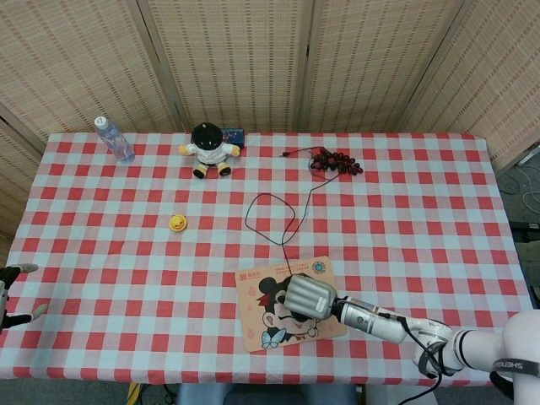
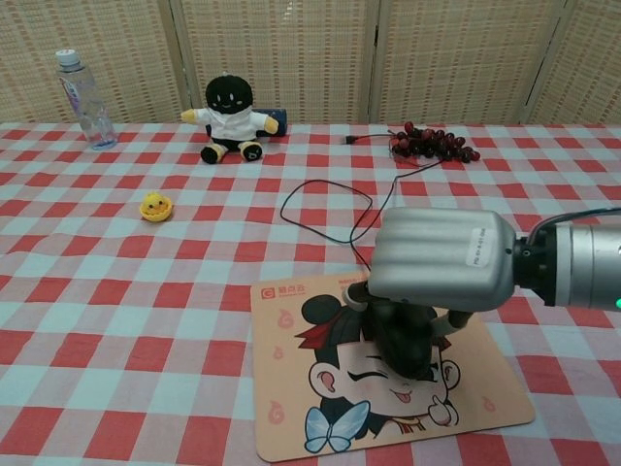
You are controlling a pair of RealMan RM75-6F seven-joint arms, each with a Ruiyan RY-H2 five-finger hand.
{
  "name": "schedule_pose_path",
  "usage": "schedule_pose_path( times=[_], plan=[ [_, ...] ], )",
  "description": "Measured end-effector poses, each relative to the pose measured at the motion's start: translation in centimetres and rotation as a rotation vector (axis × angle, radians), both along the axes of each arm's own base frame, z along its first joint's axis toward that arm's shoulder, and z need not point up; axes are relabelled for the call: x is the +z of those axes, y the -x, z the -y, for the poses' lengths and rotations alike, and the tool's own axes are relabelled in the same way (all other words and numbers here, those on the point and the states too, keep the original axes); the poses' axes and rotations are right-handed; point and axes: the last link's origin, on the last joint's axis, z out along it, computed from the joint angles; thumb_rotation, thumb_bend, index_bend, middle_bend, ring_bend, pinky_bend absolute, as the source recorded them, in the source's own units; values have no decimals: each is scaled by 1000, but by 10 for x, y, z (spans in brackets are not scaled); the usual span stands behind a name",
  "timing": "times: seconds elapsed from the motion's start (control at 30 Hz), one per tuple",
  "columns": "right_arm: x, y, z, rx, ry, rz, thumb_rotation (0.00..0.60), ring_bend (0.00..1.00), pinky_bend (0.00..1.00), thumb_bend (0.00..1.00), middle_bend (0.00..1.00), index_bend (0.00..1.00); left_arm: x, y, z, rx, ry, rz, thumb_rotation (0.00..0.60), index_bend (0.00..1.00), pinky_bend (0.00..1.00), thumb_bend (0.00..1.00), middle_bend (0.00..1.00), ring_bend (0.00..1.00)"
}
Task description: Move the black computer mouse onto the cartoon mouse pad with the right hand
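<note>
The cartoon mouse pad (image 1: 261, 329) (image 2: 310, 417) lies near the table's front edge, printed with a winking girl. My right hand (image 1: 309, 296) (image 2: 441, 257) is over the middle of the pad and grips the black computer mouse (image 2: 400, 342), which shows dark beneath the fingers in the chest view. In the head view the hand hides most of the mouse. The mouse's black cable (image 1: 283, 228) (image 2: 361, 221) runs back in a loop toward the grapes. My left hand (image 1: 10, 291) shows only at the far left edge, fingers apart, holding nothing.
At the back stand a water bottle (image 1: 114, 140) (image 2: 85, 85), a plush doll (image 1: 209, 149) (image 2: 230, 116) and a bunch of dark grapes (image 1: 336, 161) (image 2: 433, 142). A small yellow duck toy (image 1: 177, 223) (image 2: 154, 205) sits left of centre on the checked cloth.
</note>
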Motion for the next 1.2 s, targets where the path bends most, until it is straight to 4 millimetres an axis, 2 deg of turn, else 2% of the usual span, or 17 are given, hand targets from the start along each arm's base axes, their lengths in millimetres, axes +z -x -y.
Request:
schedule_pose_path(
  times=[0.3, 0.5, 0.67, 0.83, 0.93, 1.1, 1.2],
  plan=[
    [-5, -4, 2, 1, 3, -5, 600, 980, 1000, 5, 1000, 309, 3, 2, 0, 12, -9, -5, 600, 372, 509, 105, 318, 263],
    [-7, -3, 3, 7, 20, -11, 600, 976, 1000, 0, 1000, 205, 3, 2, 0, 13, -9, -6, 600, 373, 509, 106, 318, 264],
    [-6, -3, 4, 8, 32, -4, 600, 973, 1000, 0, 1000, 174, 3, 2, 1, 12, -8, -9, 600, 373, 509, 105, 318, 264],
    [7, 1, 4, 5, 69, -4, 600, 940, 1000, 0, 996, 150, 2, 2, 0, 12, -5, -12, 600, 373, 509, 105, 318, 264],
    [21, 6, 2, -20, 105, -2, 600, 894, 1000, 0, 959, 160, 2, 1, 1, 5, -6, -12, 600, 374, 509, 105, 318, 264],
    [48, 17, -4, -113, 195, -3, 600, 783, 989, 0, 834, 308, 2, -5, 2, -25, -7, -5, 600, 376, 509, 105, 326, 265],
    [66, 26, -10, -211, 257, 2, 600, 679, 875, 0, 751, 387, 0, -10, 3, -54, -2, 7, 600, 381, 509, 105, 335, 277]
  ],
)
